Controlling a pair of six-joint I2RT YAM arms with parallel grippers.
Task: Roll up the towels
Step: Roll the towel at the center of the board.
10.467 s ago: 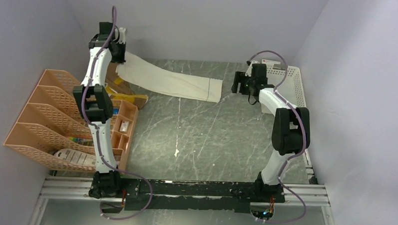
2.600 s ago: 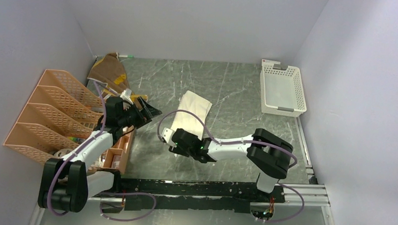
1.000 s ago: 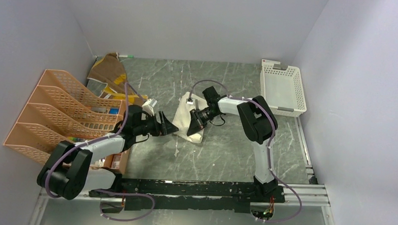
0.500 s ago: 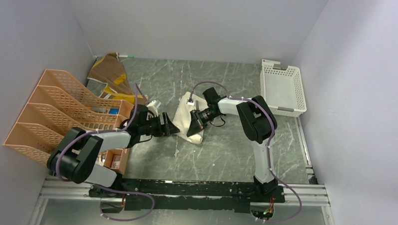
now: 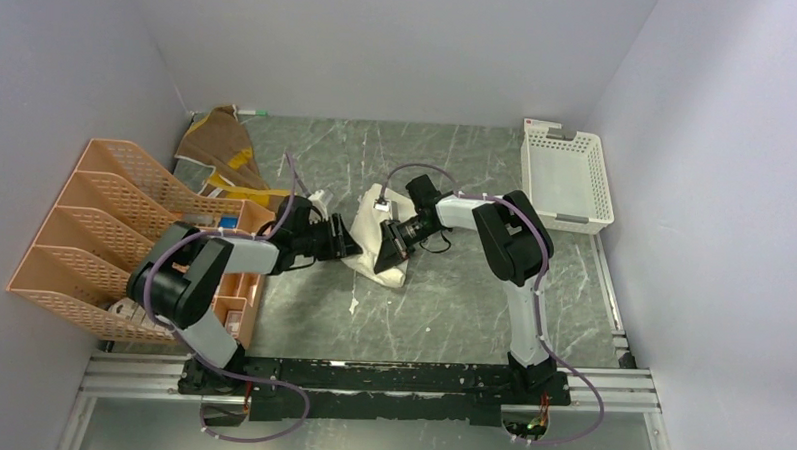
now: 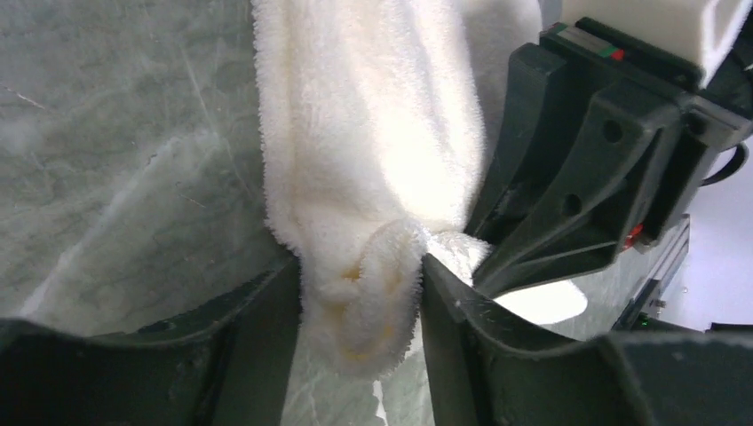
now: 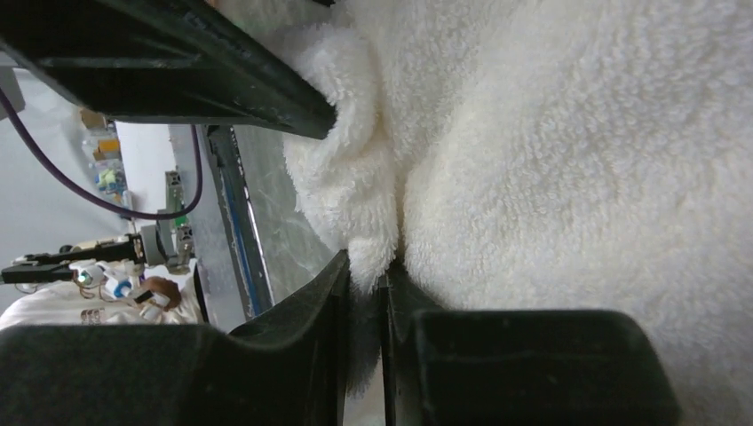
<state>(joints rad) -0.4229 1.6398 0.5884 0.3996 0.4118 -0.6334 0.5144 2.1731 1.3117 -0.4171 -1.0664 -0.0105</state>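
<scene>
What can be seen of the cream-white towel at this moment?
The cream-white towel is fluffy terry, folded, with only its near end curled up, lying mostly flat on the grey marbled table. The left end effector clasps its curled end on both sides; the right end effector pinches a thin fold from the opposite side.

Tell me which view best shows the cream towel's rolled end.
Left wrist: the rolled end of the cream towel sits between the fingers of the left hand. Right wrist shows only pile pinched in the right hand; top, a small pale folded cloth.
</scene>
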